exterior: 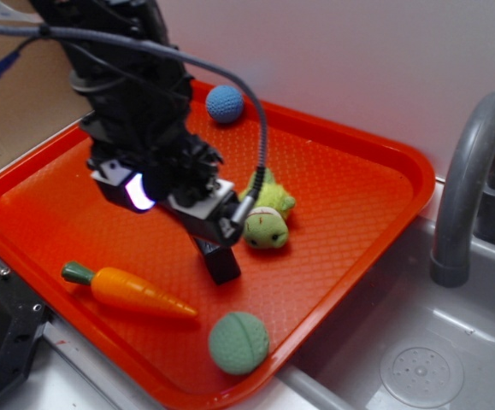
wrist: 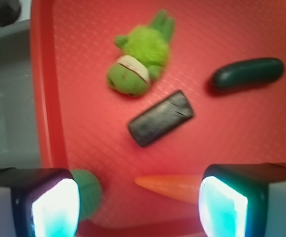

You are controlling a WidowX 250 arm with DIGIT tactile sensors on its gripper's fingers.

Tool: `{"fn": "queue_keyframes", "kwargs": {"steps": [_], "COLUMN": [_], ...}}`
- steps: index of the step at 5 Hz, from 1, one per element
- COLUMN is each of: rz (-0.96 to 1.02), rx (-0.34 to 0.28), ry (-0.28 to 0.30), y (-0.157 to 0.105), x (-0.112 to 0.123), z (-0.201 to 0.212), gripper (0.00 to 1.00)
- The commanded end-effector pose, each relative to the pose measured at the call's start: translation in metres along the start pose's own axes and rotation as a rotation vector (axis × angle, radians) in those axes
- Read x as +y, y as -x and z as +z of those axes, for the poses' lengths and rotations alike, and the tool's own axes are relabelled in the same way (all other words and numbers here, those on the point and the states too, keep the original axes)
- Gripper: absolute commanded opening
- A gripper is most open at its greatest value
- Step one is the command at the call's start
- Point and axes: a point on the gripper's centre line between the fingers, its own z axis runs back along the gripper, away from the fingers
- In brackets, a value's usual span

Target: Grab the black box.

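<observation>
A robot arm's tool hangs over an orange tray, its two fingers spread apart and holding nothing. The black box lies flat on the tray, ahead of the fingers and between a green plush turtle and a toy carrot. A dark capsule lies nearby. The grab looks not yet begun: centring over, lowering and closing remain.

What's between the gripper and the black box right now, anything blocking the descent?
Nothing visible. In the wrist view the black box lies alone on bare tray, with the open gripper above it. The plush turtle, dark capsule and carrot lie close by but do not touch it.
</observation>
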Motion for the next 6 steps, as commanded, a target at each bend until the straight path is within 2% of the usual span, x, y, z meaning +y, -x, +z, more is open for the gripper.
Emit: {"fn": "queue_keyframes", "kwargs": {"steps": [1,2,3,4,5,6], "rz": [0.517,0.709,0.715,0.684,0.654,0.64], "rx": [-0.02,-0.025,0.012,0.043,0.035,0.027], "ry": [0.064,0.078,0.034,0.001,-0.031,-0.015], "y": [-0.058,-0.066,-0.064,-0.048,-0.038,-0.031], "x": [0.018,0.023,0.023,0.025,0.031,0.034], "z": [-0.012,-0.024,-0.039,-0.039,-0.032,-0.024], "gripper": [1.0,1.0,1.0,1.0,1.0,1.0]}}
